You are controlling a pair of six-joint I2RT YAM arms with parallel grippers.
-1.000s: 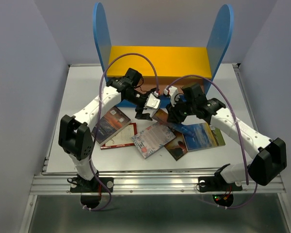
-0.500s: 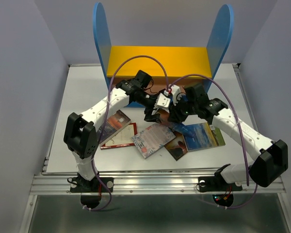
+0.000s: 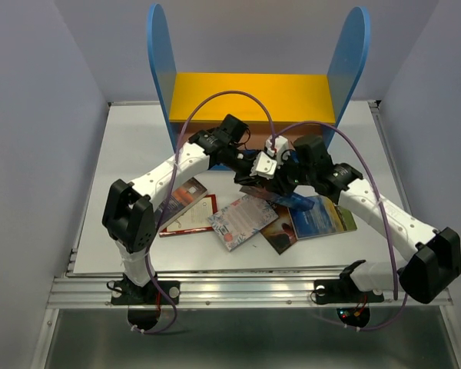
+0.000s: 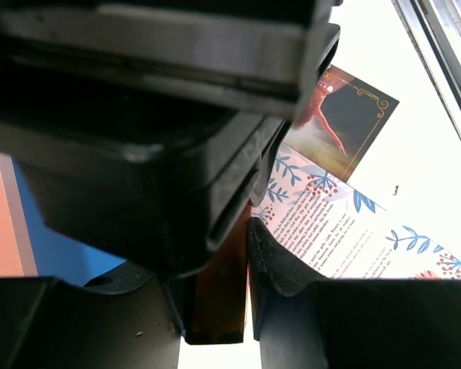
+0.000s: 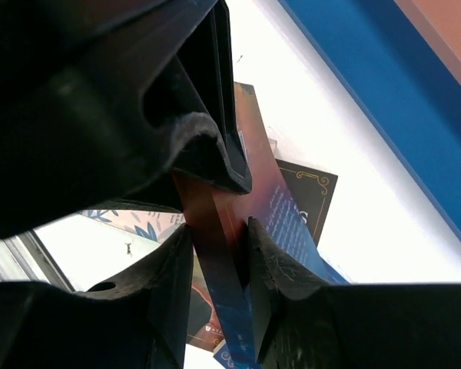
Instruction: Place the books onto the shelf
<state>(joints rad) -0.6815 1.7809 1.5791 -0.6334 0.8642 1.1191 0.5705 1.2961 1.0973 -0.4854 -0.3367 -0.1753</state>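
A blue-orange book hangs just above the table in front of the shelf, which has blue side panels and a yellow board. My right gripper is shut on it, the cover pinched between the pads. My left gripper is shut on the same book's red-brown end, meeting the right gripper nose to nose. Flat on the table lie a dark red-brown book, a white red-bordered one, a pale patterned one, a dark brown one and a blue-green landscape one.
The books on the table overlap in a loose fan directly below both grippers. The shelf's blue base runs close behind the held book. Purple cables arch over both wrists. The white table's front edge lies near the arm bases.
My left gripper swung right from open over the table to the book in my right gripper and closed on its end. The right gripper kept its grip.
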